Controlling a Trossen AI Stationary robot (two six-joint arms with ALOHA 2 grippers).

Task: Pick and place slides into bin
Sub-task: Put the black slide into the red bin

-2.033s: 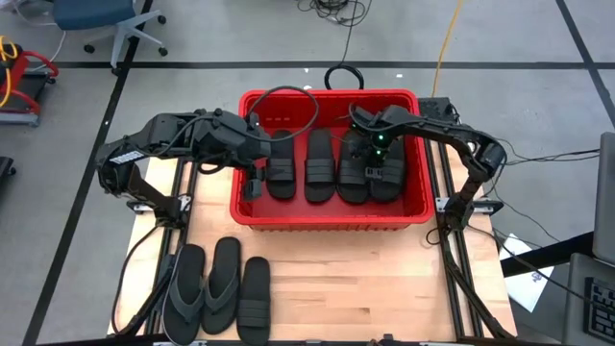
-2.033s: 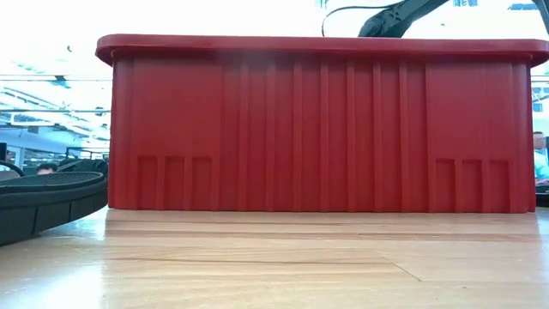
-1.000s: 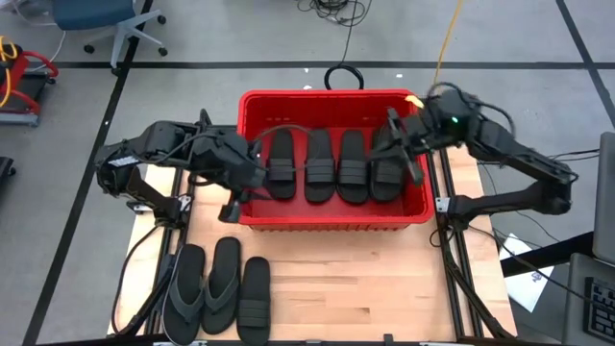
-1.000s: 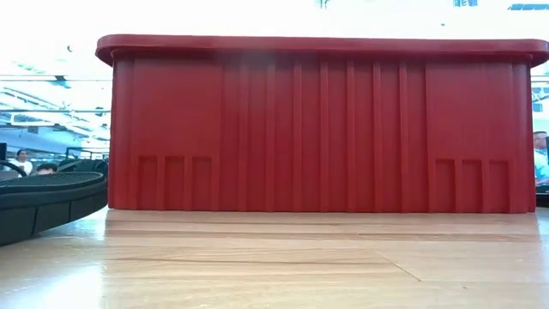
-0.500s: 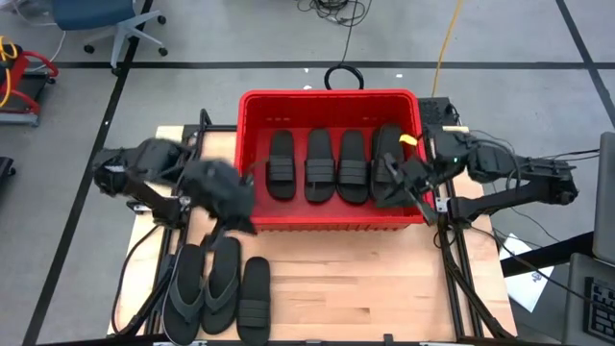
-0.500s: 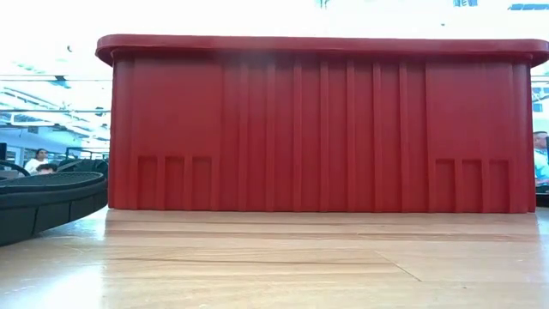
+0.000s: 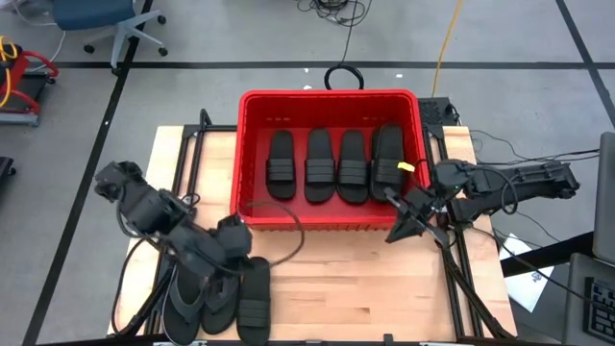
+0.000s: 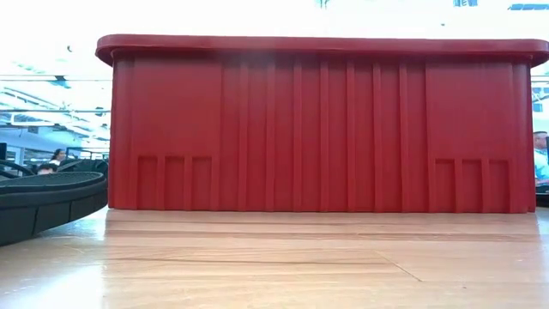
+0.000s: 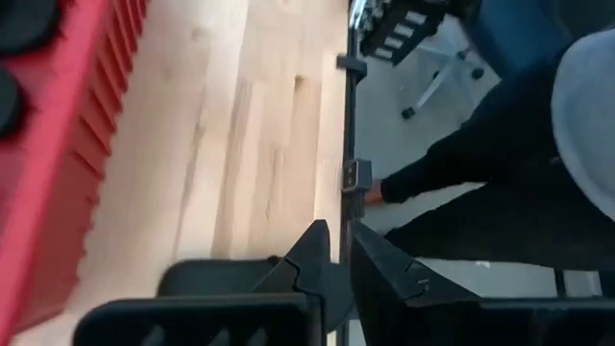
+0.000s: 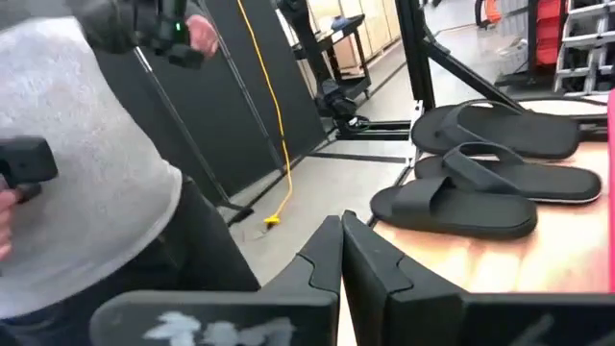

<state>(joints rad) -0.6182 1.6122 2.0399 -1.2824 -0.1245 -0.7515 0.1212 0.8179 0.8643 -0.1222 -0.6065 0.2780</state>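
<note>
The red bin stands at the table's far middle, and its near wall fills the low view. Several black band slides lie side by side on its floor. On the table's near left lie two flip-flops and one band slide, flat on their soles. My left gripper hovers over these; in its wrist view the fingers stand a narrow gap apart with nothing between them. My right gripper is shut and empty beside the bin's near right corner.
Bare wood lies between the bin's near wall and the table's near edge. Black frame rails run along both table sides. A yellow cable and a black loop lie on the floor behind the bin. A person in a grey top stands at the table's near side.
My left gripper has swung from the bin's near left corner toward the table's near edge and now stands over the slides on the table. My right gripper has drawn back out of the bin toward the near edge, leaving the rightmost slide lying inside.
</note>
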